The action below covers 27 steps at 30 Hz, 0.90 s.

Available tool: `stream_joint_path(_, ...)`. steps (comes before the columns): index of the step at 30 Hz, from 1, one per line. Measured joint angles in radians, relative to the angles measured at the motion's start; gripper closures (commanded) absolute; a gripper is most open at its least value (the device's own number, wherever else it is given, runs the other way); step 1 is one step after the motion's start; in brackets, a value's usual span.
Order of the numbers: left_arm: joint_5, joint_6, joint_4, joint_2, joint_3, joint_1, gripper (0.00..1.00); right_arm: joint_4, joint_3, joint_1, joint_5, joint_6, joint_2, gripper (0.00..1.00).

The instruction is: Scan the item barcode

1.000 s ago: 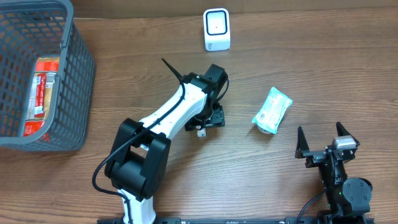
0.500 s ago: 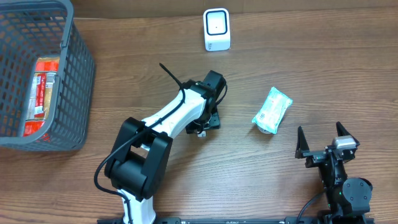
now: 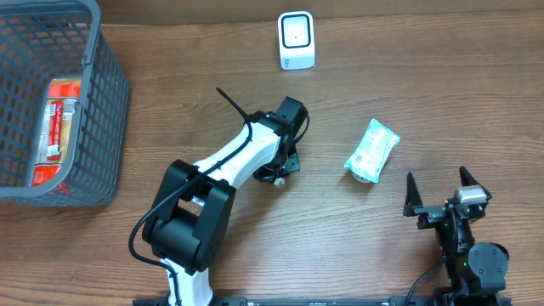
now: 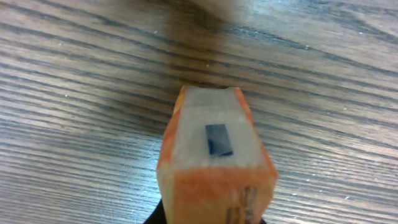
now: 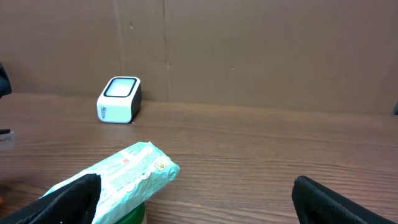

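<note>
We have the L gripper clamped on a small orange cardboard box, which sits btwn its jaws. R gripper jaws are apart and empty. Grasp looks set. Next, we reckon: lift the box and turn its barcode twd the white plastic scanner, well beyond the jaws.

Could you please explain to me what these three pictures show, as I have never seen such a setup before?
Two robot arms stand at a wooden table. One picture looks down from above; the other two come from cameras on each arm's wrist. The left claw is shut on an orange box-shaped packet with a clear end, seen close up in its wrist view. The right claw is open and empty. On the table lie a mint-green soft packet, a small white box-shaped scanner and a grey plastic mesh basket with a red packet inside.
</note>
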Motion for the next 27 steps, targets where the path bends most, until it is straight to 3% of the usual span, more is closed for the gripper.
stream_joint_path(2,0.000,-0.001,0.001,0.000,0.000,0.000,0.39,0.000,0.000,0.000,0.000,0.000,0.000,0.00)
stream_joint_path(6,-0.001,0.000,0.027,0.000,0.000,0.000,0.44,0.000,0.000,0.000,0.000,0.000,0.000,0.00)
stream_joint_path(9,-0.002,0.010,0.061,0.000,0.000,0.002,0.57,0.000,0.000,0.000,0.000,0.000,0.000,0.00)
stream_joint_path(12,-0.004,0.015,0.092,0.000,0.000,0.004,0.76,0.000,0.000,0.000,0.000,0.000,0.000,0.00)
stream_joint_path(15,-0.005,0.023,0.120,0.000,0.000,0.009,0.86,0.000,0.000,0.000,0.000,0.000,0.000,0.00)
stream_joint_path(16,-0.005,0.026,0.124,0.000,0.000,0.013,0.85,0.000,0.000,0.000,0.000,0.000,0.000,0.00)
stream_joint_path(17,-0.005,0.029,0.126,0.000,0.000,0.013,0.78,0.000,0.000,0.000,0.000,0.000,0.000,0.00)
stream_joint_path(18,-0.005,0.033,0.126,0.000,0.000,0.013,0.64,0.000,0.000,0.000,0.000,0.000,0.000,0.00)
stream_joint_path(19,-0.006,0.032,0.126,0.000,0.000,0.014,0.44,-0.001,0.000,0.000,-0.001,0.000,0.000,0.00)
stream_joint_path(20,-0.007,0.034,0.127,0.000,0.000,0.014,0.36,0.000,0.000,0.000,0.000,0.000,0.000,0.00)
stream_joint_path(22,-0.008,0.040,0.128,0.000,0.000,0.014,0.31,0.000,0.000,0.000,0.000,0.000,0.000,0.00)
stream_joint_path(27,-0.008,0.076,0.146,0.000,0.000,0.014,0.31,0.000,0.000,0.000,0.000,0.000,0.000,0.00)
